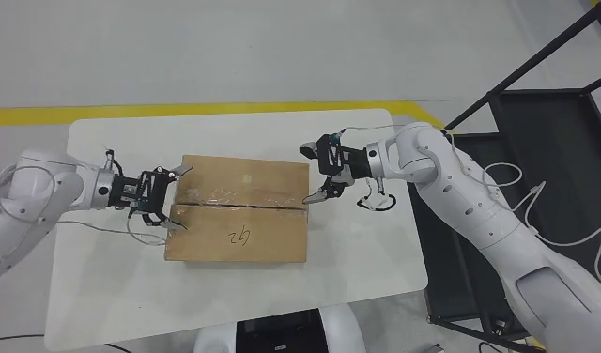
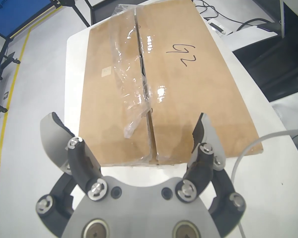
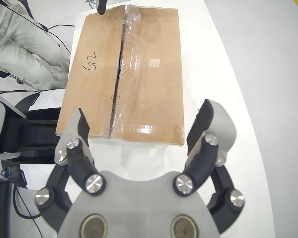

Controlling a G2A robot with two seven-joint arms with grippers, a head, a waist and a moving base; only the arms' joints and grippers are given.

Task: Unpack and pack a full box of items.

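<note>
Top view: left claw (image 1: 178,199) and right claw (image 1: 308,175) gape empty at opposite ends of the box (image 1: 239,207). Its length runs between them.

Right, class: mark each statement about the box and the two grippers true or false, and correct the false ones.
1. The box stands open. False: its flaps lie shut, with clear tape along the seam.
2. The left gripper and right gripper are both open. True.
3. The grippers are at opposite ends of the box. True.
4. The left gripper holds an item. False: it holds nothing.
</note>
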